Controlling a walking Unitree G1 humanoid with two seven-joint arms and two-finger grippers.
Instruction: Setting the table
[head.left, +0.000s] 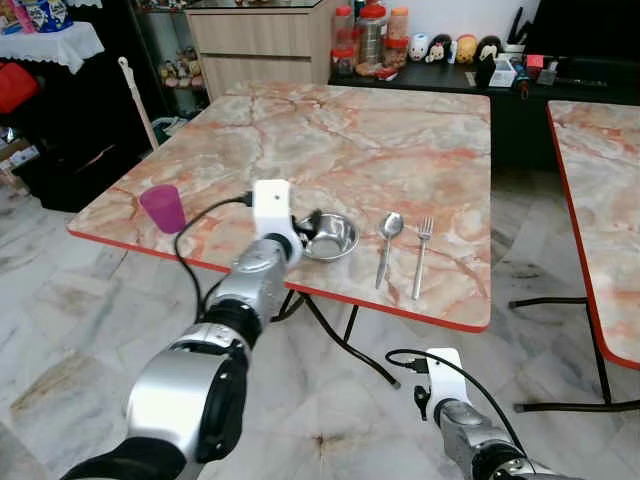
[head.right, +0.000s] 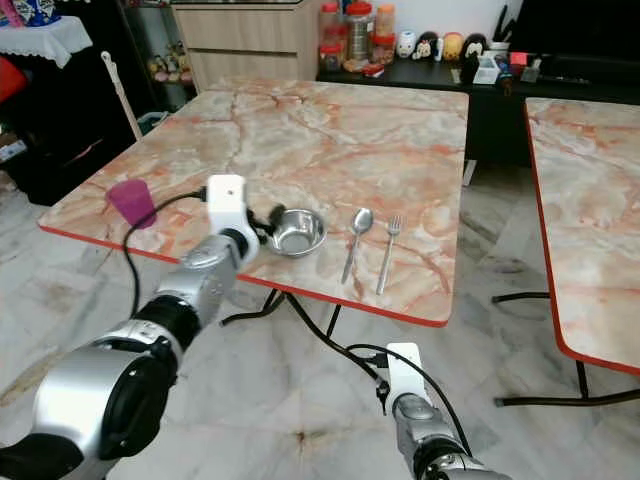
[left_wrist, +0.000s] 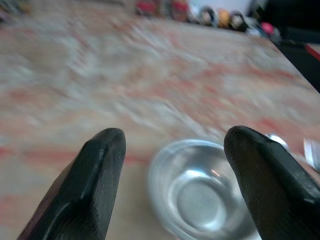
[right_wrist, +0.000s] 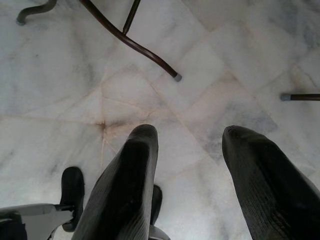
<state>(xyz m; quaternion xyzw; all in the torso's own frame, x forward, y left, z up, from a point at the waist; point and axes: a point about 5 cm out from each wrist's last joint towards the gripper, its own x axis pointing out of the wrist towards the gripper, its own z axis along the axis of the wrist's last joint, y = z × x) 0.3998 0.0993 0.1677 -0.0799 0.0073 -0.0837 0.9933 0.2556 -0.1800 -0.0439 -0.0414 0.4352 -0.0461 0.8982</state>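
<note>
The left gripper (left_wrist: 172, 165) hovered with fingers spread beside the round shiny steel bowl (head.left: 331, 236), which sat near the marble-patterned table's (head.left: 350, 140) front edge, left of a metal spoon (head.left: 386, 243) and fork (head.left: 421, 253), apparently forming a place setting.

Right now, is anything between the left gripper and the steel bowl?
No, nothing visible is. The left gripper is open just above the near table edge, with the bowl right ahead between its fingers. The spoon and fork lie beyond the bowl to its right, and the purple cup stands off to its left.
</note>
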